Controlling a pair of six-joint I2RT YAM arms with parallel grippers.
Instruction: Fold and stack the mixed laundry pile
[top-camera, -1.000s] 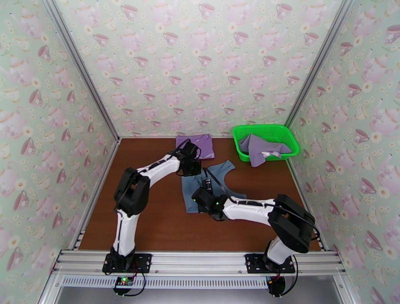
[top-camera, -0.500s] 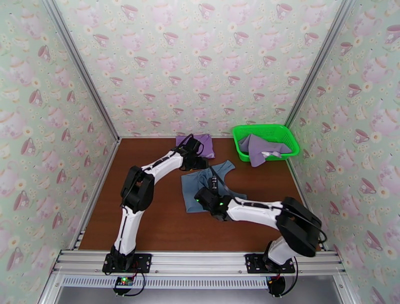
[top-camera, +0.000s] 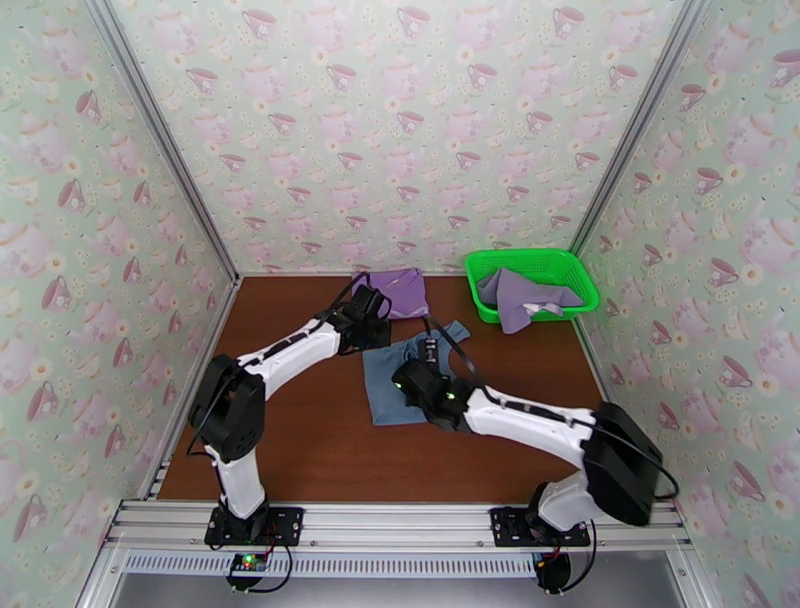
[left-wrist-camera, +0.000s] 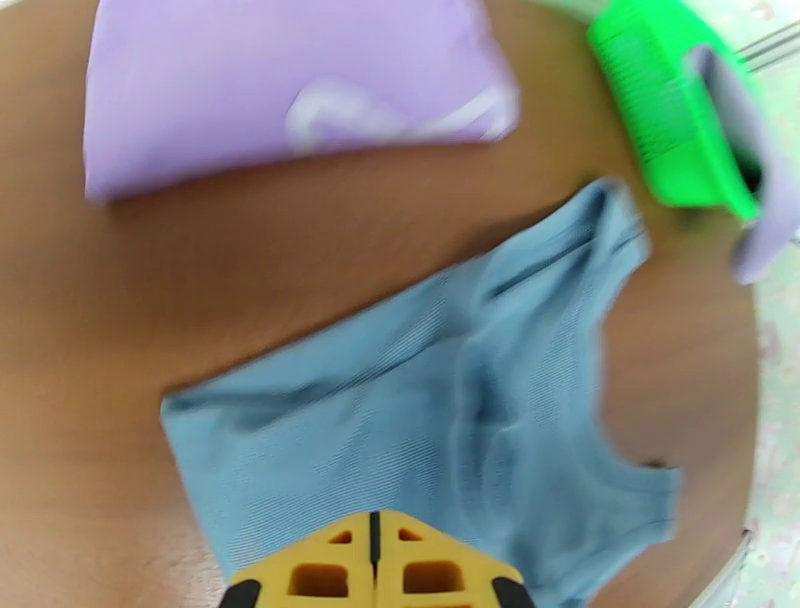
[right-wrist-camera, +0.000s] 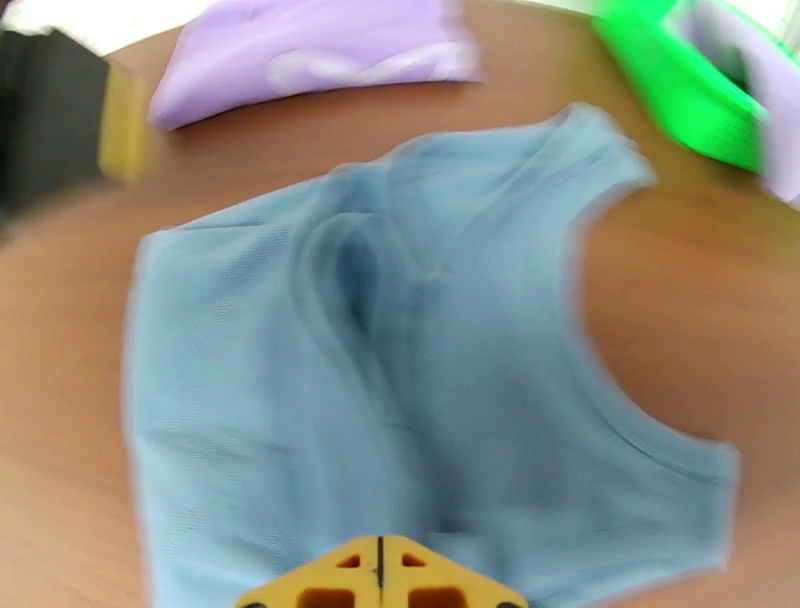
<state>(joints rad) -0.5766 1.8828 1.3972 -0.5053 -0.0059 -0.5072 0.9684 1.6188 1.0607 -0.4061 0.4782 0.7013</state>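
I count three garments on my brown table (top-camera: 300, 440): one bright purple shirt (top-camera: 400, 290) folded at the far edge, one pale lavender-grey garment (top-camera: 520, 295) draped in the single green basket (top-camera: 578, 268) at the far right, and one blue-grey garment (top-camera: 385, 395) spread in the middle. Both my grippers hang over the blue-grey one, the left gripper (left-wrist-camera: 374, 520) by its far left corner and the right gripper (right-wrist-camera: 380, 545) over its near part. Each is clenched, with no cloth visibly pinched.

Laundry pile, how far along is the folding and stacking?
Done: the purple shirt lies folded. In hand: the blue-grey garment lies spread, with the left tool and right tool shut at its edges. Left: the lavender-grey garment lies in the green basket; nothing stacked.
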